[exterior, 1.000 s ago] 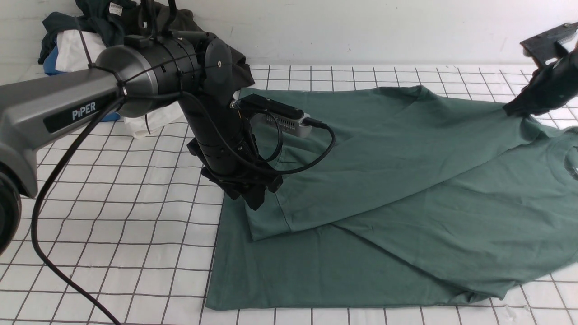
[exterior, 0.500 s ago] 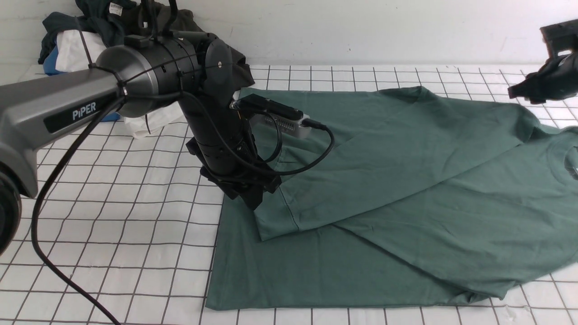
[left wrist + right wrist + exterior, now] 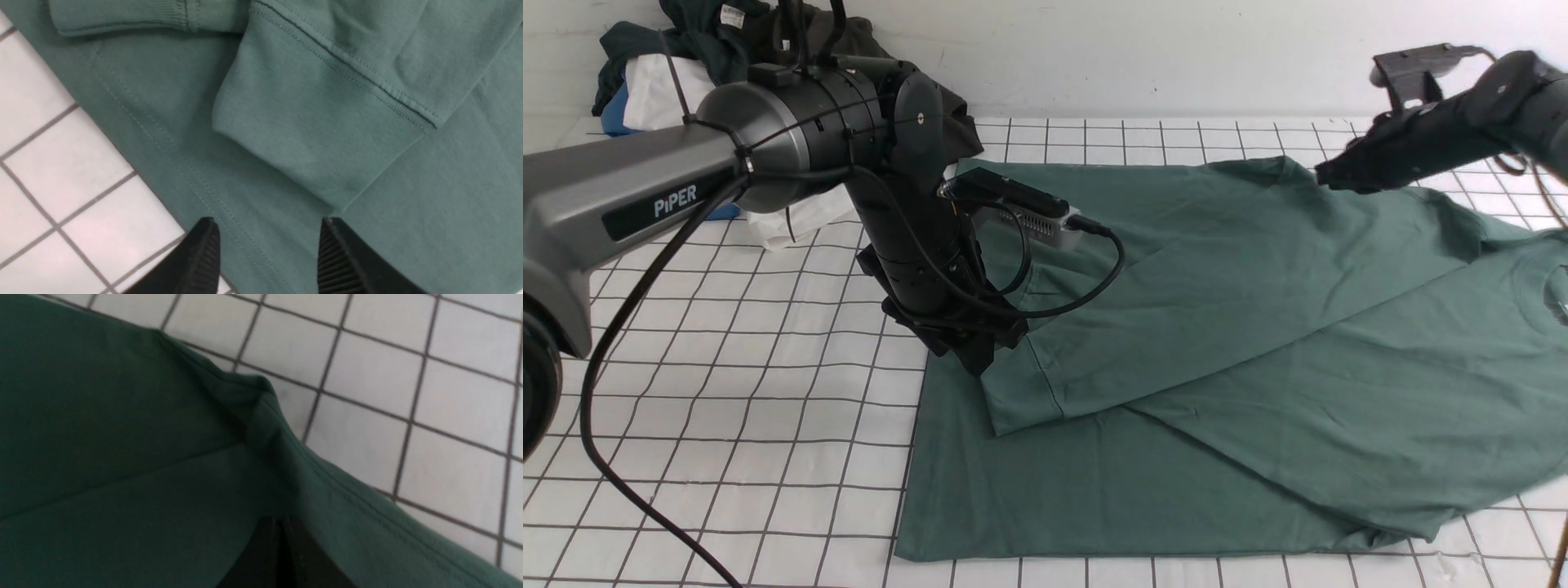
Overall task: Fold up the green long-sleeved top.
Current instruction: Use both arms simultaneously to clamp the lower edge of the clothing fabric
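On the gridded counter (image 3: 768, 408), the green top (image 3: 1298, 384) lies spread flat with one sleeve (image 3: 1160, 294) folded across its body.
Front view: the left arm (image 3: 645, 188) reaches down beside that sleeve's cuff, at the top's left side, and the right arm (image 3: 1437, 131) hangs over the far edge. Left wrist view: the left fingers (image 3: 202, 257) stand apart above the hem, with the cuff (image 3: 310, 151) just ahead. Right wrist view: the right fingers (image 3: 267, 555) are pressed together over the top's edge, beside bare counter.
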Tool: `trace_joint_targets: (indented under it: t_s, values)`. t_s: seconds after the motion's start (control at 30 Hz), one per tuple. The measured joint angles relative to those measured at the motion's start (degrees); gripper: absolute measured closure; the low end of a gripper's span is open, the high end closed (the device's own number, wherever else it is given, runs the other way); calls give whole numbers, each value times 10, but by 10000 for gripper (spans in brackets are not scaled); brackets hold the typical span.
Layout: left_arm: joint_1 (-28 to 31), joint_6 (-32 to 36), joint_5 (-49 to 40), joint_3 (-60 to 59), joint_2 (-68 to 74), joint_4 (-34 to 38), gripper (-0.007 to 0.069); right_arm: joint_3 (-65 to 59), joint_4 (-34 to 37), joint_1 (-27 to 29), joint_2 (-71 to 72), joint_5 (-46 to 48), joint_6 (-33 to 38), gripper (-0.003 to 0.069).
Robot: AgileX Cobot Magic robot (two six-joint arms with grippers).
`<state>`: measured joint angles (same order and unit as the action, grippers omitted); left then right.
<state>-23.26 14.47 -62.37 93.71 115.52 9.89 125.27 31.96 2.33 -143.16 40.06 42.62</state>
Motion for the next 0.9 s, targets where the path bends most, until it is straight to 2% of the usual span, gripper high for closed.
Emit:
trace_joint_targets:
  t_s: [0.07, 0.13, 0.23, 0.27, 0.33, 0.47, 0.57, 0.6, 0.63, 0.67, 0.73, 0.9]
  values:
    - [0, 0, 0, 0, 0, 0, 318, 1, 18, -4, -12, -22, 16, 671]
    - [0, 0, -3, 0, 0, 0, 318, 1, 32, -4, -43, -101, 32, 672]
    - [0, -1, -2, 0, 0, 0, 318, 1, 39, -2, -66, -163, 28, 672]
    - [0, -4, 1, 0, 0, 0, 318, 1, 53, -1, -72, -203, 2, 672]
    - [0, -7, 14, 0, 0, 0, 318, 1, 68, 4, -68, -228, -32, 672]
    - [0, -9, 25, -1, -6, 8, 318, 1, 75, 14, -38, -224, -46, 672]
    - [-2, 7, 21, -1, -35, 32, 318, 1, 75, 27, 19, -154, -41, 672]
    - [-7, 24, 6, -1, -61, 48, 318, 1, 75, 38, 67, -78, -38, 672]
    - [-8, 26, 1, -1, -65, 49, 318, 1, 75, 39, 72, -78, -38, 672]
    - [-16, 41, -22, -1, -91, 58, 318, 1, 70, 50, 112, -2, -36, 672]
    - [-29, 49, -51, -12, -123, 61, 318, 1, 59, 60, 165, 80, -35, 672]
    - [-71, 91, -70, -116, -177, 48, 284, 0, 39, 70, 307, 229, -44, 672]
